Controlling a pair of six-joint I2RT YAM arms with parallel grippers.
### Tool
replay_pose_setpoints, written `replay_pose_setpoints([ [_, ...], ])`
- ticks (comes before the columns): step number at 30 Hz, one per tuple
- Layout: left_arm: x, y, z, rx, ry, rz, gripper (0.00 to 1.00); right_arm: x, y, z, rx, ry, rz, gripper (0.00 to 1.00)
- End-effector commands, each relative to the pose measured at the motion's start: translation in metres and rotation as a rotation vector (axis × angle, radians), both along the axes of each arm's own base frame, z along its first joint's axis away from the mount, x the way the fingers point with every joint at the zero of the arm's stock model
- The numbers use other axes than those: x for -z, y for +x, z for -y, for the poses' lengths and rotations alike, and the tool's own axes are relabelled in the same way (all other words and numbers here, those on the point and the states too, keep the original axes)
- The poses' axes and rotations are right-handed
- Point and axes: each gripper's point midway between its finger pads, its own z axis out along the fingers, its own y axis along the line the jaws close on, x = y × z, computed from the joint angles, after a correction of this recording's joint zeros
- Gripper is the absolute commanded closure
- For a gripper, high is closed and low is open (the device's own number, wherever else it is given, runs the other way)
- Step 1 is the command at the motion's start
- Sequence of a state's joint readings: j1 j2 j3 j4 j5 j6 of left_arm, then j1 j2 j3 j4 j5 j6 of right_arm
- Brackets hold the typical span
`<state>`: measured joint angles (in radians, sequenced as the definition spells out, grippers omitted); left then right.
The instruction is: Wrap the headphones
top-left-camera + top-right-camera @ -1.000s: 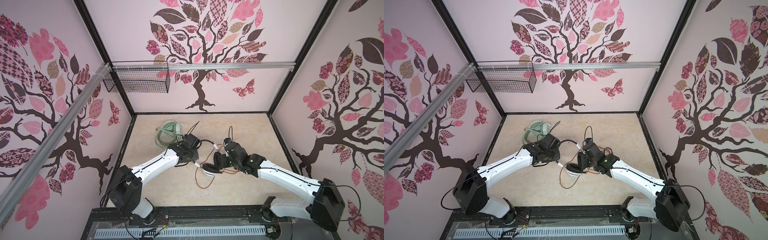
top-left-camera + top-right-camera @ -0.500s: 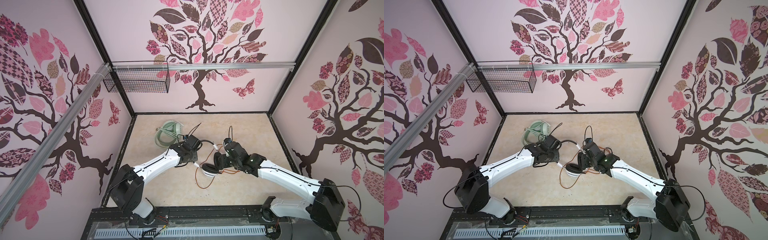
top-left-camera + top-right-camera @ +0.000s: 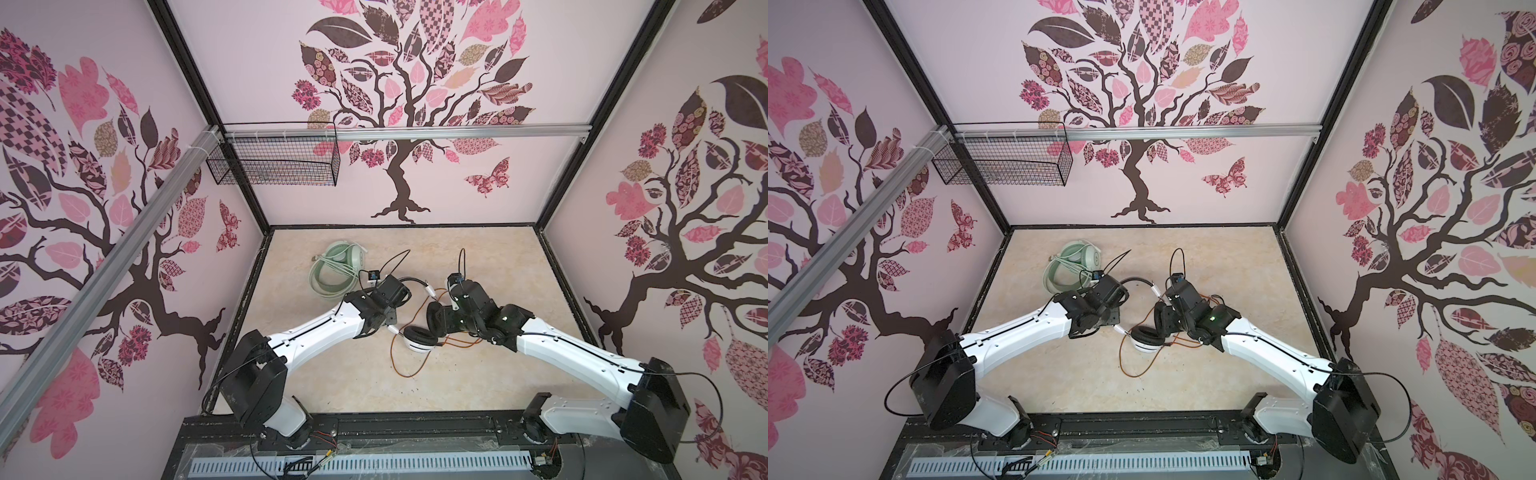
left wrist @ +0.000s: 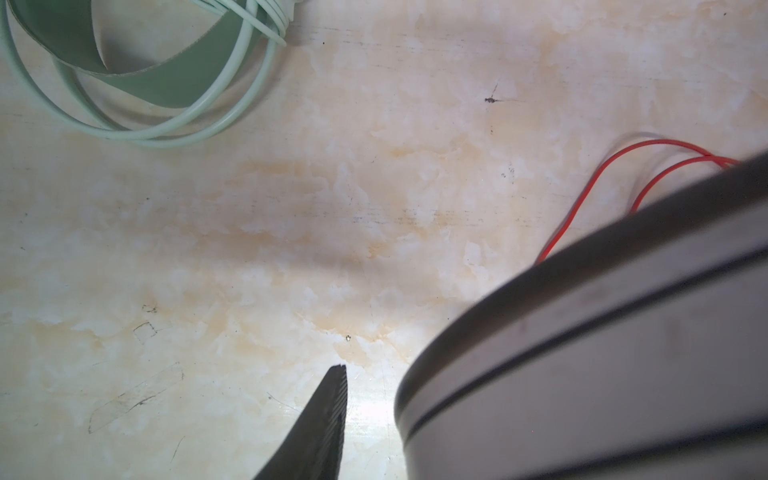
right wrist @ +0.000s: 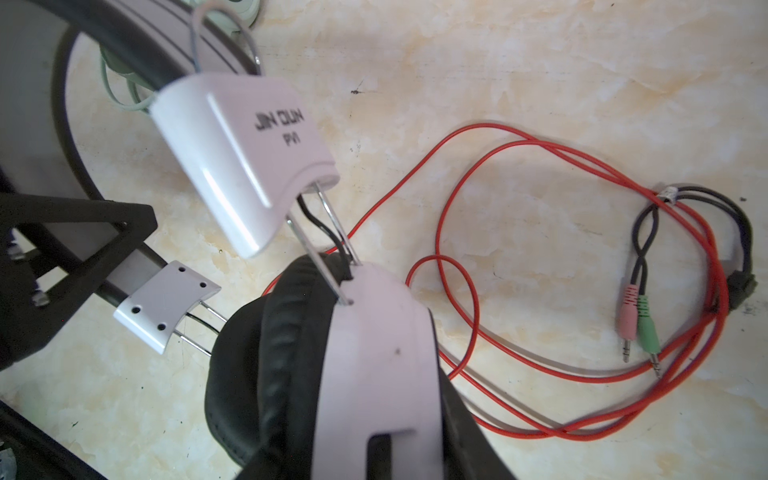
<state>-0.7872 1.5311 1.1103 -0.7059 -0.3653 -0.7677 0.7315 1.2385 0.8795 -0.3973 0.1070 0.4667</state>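
Note:
The white-and-black headphones (image 3: pixel 419 341) sit mid-table, one cup lying flat in both top views (image 3: pixel 1146 338). My right gripper (image 3: pixel 446 322) is shut on the other cup (image 5: pixel 374 374), whose black cushion and white yoke hide the jaws. The thin black band (image 3: pixel 415 283) arcs over to my left gripper (image 3: pixel 400 291). In the left wrist view the one visible finger (image 4: pixel 320 424) stands apart from the band (image 4: pixel 582 353); the band hides the other. The orange-red cord (image 5: pixel 519 145) lies in loose loops on the table. The mint-green headphones (image 3: pixel 340 266) rest at the back left, with the cord (image 4: pixel 232 116) coiled round them.
Pink and green plugs (image 5: pixel 640 320) lie at the cord's end beside a black lead. A cord loop (image 3: pixel 405 365) trails toward the front of the table. A wire basket (image 3: pixel 274 160) hangs on the back wall at the left. Walls close in three sides.
My left gripper has crept slightly to the right and a touch toward the front. The right arm and the cup it holds have stayed still.

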Motion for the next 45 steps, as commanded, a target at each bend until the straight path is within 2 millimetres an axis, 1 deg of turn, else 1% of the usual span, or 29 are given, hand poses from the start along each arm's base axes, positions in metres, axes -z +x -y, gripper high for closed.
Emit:
replay_pose_setpoints([
  [1, 0.003, -0.003, -0.008, -0.007, 0.037, -0.005, 0.68, -0.044, 0.014, -0.008, 0.018, 0.089, 0.093, 0.77],
  [4, 0.005, -0.003, -0.006, 0.002, 0.031, -0.012, 0.74, -0.046, 0.014, -0.007, 0.018, 0.091, 0.098, 0.77],
  [6, 0.003, -0.003, -0.003, 0.014, 0.022, -0.008, 0.75, -0.047, 0.014, -0.006, 0.018, 0.087, 0.102, 0.77],
  [7, 0.003, -0.002, -0.003, 0.021, 0.020, -0.007, 0.78, -0.046, 0.013, -0.005, 0.016, 0.082, 0.101, 0.77],
  [8, 0.001, -0.002, -0.003, 0.023, 0.021, -0.005, 0.84, -0.046, 0.013, -0.005, 0.013, 0.079, 0.103, 0.76],
  [9, 0.000, -0.001, -0.005, 0.025, 0.022, -0.007, 0.96, -0.045, 0.012, -0.004, 0.010, 0.075, 0.103, 0.76],
  [10, -0.001, 0.000, -0.008, 0.021, 0.024, -0.009, 1.00, -0.045, 0.011, -0.003, 0.000, 0.068, 0.108, 0.76],
  [13, -0.006, 0.001, -0.013, 0.023, -0.007, -0.030, 1.00, -0.039, 0.011, 0.006, -0.006, 0.009, 0.129, 0.72],
  [16, -0.016, -0.001, -0.010, 0.052, -0.084, -0.055, 1.00, -0.029, 0.011, 0.021, 0.011, -0.079, 0.151, 0.71],
  [19, -0.028, -0.006, -0.009, 0.055, -0.122, -0.097, 1.00, -0.024, 0.009, 0.027, 0.010, -0.108, 0.154, 0.71],
  [22, -0.034, -0.011, -0.010, 0.044, -0.142, -0.139, 1.00, -0.025, 0.004, 0.026, -0.005, -0.077, 0.163, 0.71],
  [26, -0.037, -0.016, -0.002, 0.052, -0.209, -0.169, 1.00, -0.025, -0.001, 0.028, -0.008, -0.060, 0.174, 0.71],
  [29, -0.035, -0.018, 0.002, 0.042, -0.234, -0.192, 1.00, -0.024, -0.004, 0.027, -0.022, -0.055, 0.162, 0.71],
  [31, -0.032, -0.017, 0.002, 0.022, -0.231, -0.201, 1.00, -0.025, -0.006, 0.023, -0.034, -0.030, 0.154, 0.71],
  [35, -0.026, -0.013, -0.004, -0.028, -0.213, -0.220, 1.00, -0.031, -0.013, 0.012, -0.074, 0.043, 0.139, 0.70],
  [39, -0.027, -0.006, -0.015, -0.088, -0.196, -0.208, 1.00, -0.033, -0.024, 0.002, -0.126, 0.108, 0.111, 0.70],
  [43, -0.027, 0.000, -0.026, -0.139, -0.209, -0.212, 1.00, -0.030, -0.033, 0.000, -0.155, 0.126, 0.082, 0.71],
  [45, -0.030, 0.002, -0.031, -0.154, -0.212, -0.206, 1.00, -0.025, -0.036, 0.004, -0.152, 0.116, 0.071, 0.71],
])
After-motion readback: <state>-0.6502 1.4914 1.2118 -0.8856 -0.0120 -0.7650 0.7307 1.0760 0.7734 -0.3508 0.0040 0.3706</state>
